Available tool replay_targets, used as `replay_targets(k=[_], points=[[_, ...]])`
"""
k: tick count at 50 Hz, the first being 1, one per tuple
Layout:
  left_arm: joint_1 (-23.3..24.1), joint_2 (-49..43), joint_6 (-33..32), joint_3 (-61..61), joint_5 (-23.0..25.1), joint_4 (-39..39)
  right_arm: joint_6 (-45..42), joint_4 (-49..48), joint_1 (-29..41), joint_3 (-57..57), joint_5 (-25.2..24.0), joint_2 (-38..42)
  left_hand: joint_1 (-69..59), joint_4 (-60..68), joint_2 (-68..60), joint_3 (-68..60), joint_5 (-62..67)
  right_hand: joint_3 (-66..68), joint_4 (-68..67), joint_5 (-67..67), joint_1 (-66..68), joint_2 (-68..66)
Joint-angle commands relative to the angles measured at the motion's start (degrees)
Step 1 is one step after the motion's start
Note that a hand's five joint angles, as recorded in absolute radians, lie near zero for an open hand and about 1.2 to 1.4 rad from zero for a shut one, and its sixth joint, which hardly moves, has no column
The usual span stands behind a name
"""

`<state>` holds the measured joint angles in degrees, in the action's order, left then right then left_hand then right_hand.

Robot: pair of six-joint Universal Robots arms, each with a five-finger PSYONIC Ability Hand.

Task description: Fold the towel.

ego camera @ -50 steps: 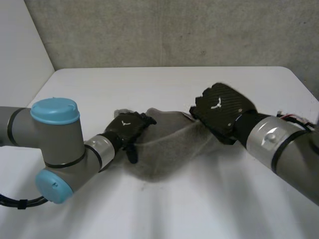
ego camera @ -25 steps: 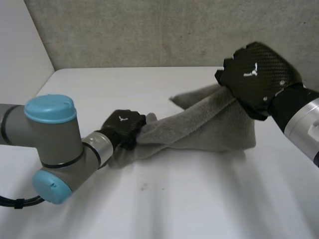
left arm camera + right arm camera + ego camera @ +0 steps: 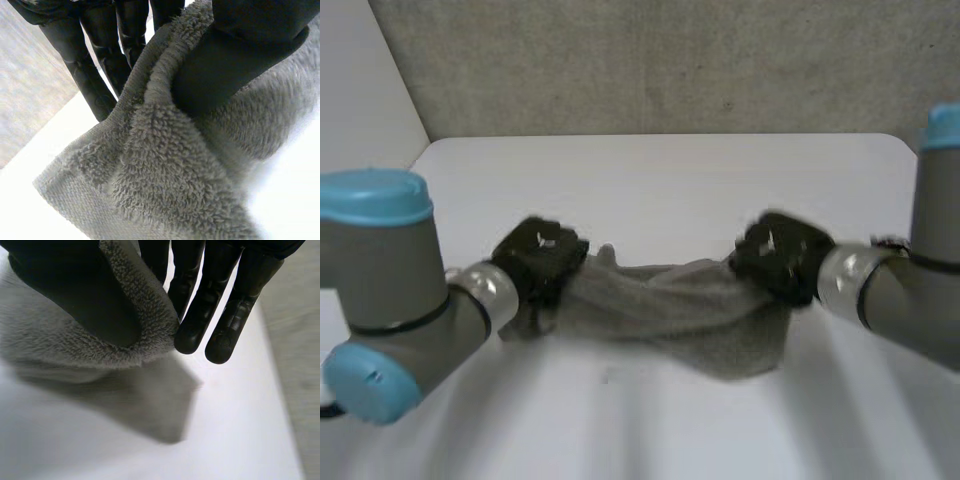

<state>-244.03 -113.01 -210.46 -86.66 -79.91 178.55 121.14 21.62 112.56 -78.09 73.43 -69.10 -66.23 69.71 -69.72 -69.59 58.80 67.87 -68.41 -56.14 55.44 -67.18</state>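
Quick status from my end. The towel is strung out sideways across the middle of the white table. It's bunched and a bit twisted, and its bulk sags toward 5 o'clock. I can't tell if that saggy bit is actually touching the tabletop.

My left hand has the towel's 9 o'clock end and the right hand has the 3 o'clock end, so the cloth runs straight between them.

On the left wrist cam the thumb is dug into the fluffy pile on one side, with the fingers running straight down the other. That's a proper pinch on a fold, and a hemmed corner hangs out past the fingertips.

The right wrist cam is the same deal. The thumb is on a rolled edge with the fingers just behind it, and the edge is squeezed between them. That end looks lifted off the table.
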Motion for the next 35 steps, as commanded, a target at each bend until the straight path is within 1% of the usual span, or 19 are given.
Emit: replay_targets(k=[1, 2, 3, 5, 6, 8, 9, 11, 15, 17, 18, 21, 22, 25, 27, 31, 32, 33, 35], points=[[-0.04, -6.78, -1.01, 17.36, -0.42, 11.08, 13.25, -17.40, 1.70, 16.48, 4.79, 7.05, -13.77, 10.29, -10.28, -10.41, 11.20, 12.13, -11.59, -13.86, 24.56, -12.82], [0.05, -7.48, 0.47, 21.93, -0.60, 15.29, 15.86, -23.49, 1.96, 19.87, 8.71, 7.74, -13.77, 10.29, -10.28, -10.41, 11.20, 12.13, -11.59, -13.86, 24.56, -12.82], [0.05, -7.49, 0.49, 21.98, -0.60, 15.34, 15.89, -23.55, 1.96, 19.90, 8.75, 7.75, -13.77, 10.29, -10.28, -10.41, 11.20, 12.13, -11.59, -13.86, 24.56, -12.82], [-0.04, -7.58, 5.21, 28.71, -1.91, 24.43, 18.95, -37.54, 2.40, 23.15, 17.05, 7.40, -13.77, 10.29, -10.28, -10.41, 11.20, 12.13, -11.59, -13.86, 24.56, -12.82], [-0.04, -7.58, 5.23, 28.74, -1.92, 24.48, 18.96, -37.61, 2.40, 23.16, 17.09, 7.40, -13.77, 10.29, -10.28, -10.41, 11.20, 12.13, -11.59, -13.86, 24.56, -12.82], [0.05, -6.62, 10.04, 31.46, -6.11, 32.88, 19.66, -48.90, 2.49, 21.94, 21.21, 5.56, -13.77, 10.29, -10.28, -10.41, 11.20, 12.13, -11.59, -13.86, 24.56, -12.82], [0.05, -6.61, 10.07, 31.47, -6.13, 32.92, 19.66, -48.95, 2.49, 21.93, 21.23, 5.55, -13.77, 10.29, -10.28, -10.41, 11.20, 12.13, -11.59, -13.86, 24.56, -12.82], [-0.13, -5.04, 13.48, 31.04, -9.11, 37.56, 20.10, -51.50, 2.84, 17.90, 19.65, 3.36, -13.77, 10.29, -10.28, -10.41, 11.20, 12.13, -11.59, -13.86, 24.56, -12.82], [-0.22, -4.59, 14.37, 29.27, -9.12, 37.13, 20.10, -50.89, 3.55, 13.49, 17.27, 2.30, -13.77, 10.29, -10.28, -10.41, 11.20, 12.13, -11.59, -13.86, 24.56, -12.82], [-0.30, -4.33, 14.46, 21.84, -7.90, 34.51, 20.10, -48.70, 4.33, 8.94, 14.65, 2.04, -13.77, 10.29, -10.28, -10.41, 11.20, 12.13, -11.59, -13.86, 24.56, -12.82], [-0.30, -4.33, 14.46, 21.80, -7.89, 34.50, 20.10, -48.69, 4.34, 8.92, 14.63, 2.04, -13.77, 10.29, -10.28, -10.41, 11.20, 12.13, -11.59, -13.86, 24.56, -12.82], [-0.65, -5.03, 14.20, 11.20, -5.09, 33.97, 20.10, -40.54, 4.51, 2.35, 10.52, 2.38, -13.77, 10.29, -10.28, -10.41, 11.20, 12.13, -11.59, -13.86, 24.56, -12.82], [-0.66, -5.03, 14.20, 11.17, -5.08, 33.97, 20.10, -40.52, 4.51, 2.33, 10.50, 2.39, -13.77, 10.29, -10.28, -10.41, 11.20, 12.13, -11.59, -13.86, 24.56, -12.82], [-1.89, -6.79, 13.23, 4.40, -2.97, 33.97, 20.10, -34.10, 5.13, -1.36, 9.01, 3.79, -13.77, 10.29, -10.28, -10.41, 11.20, 12.13, -11.59, -13.86, 24.56, -12.82], [-2.76, -8.27, 10.79, -0.76, -1.75, 33.53, 19.58, -27.45, 6.27, -4.08, 8.75, 6.77, -13.77, 10.29, -10.28, -10.41, 11.20, 12.13, -11.59, -13.86, 24.56, -12.82], [-3.38, -8.28, 7.17, -7.12, -1.48, 32.30, 19.66, -21.53, 7.15, -6.37, 7.95, 8.36, -12.79, 9.30, -9.29, -9.43, 10.22, 12.13, -11.59, -13.86, 24.56, -12.82], [-3.47, -8.02, 5.60, -9.64, -1.48, 31.78, 19.58, -19.44, 7.32, -7.16, 7.87, 8.71, -6.29, 2.80, -2.80, -2.93, 3.72, 12.13, -11.59, -13.86, 24.56, -12.82], [-3.47, -8.02, 5.59, -9.66, -1.48, 31.77, 19.75, -18.12, 7.33, -7.95, 7.87, 8.80, -6.23, 2.74, -2.73, -2.87, 3.66, 12.13, -11.59, -13.86, 24.56, -12.82], [-3.47, -5.66, -0.01, -16.31, -1.48, 29.24, 20.19, -17.75, 7.41, -8.91, 7.87, 8.54, 19.55, -23.04, 23.04, 22.91, -22.12, 12.13, -11.59, -13.86, 24.56, -12.82]])
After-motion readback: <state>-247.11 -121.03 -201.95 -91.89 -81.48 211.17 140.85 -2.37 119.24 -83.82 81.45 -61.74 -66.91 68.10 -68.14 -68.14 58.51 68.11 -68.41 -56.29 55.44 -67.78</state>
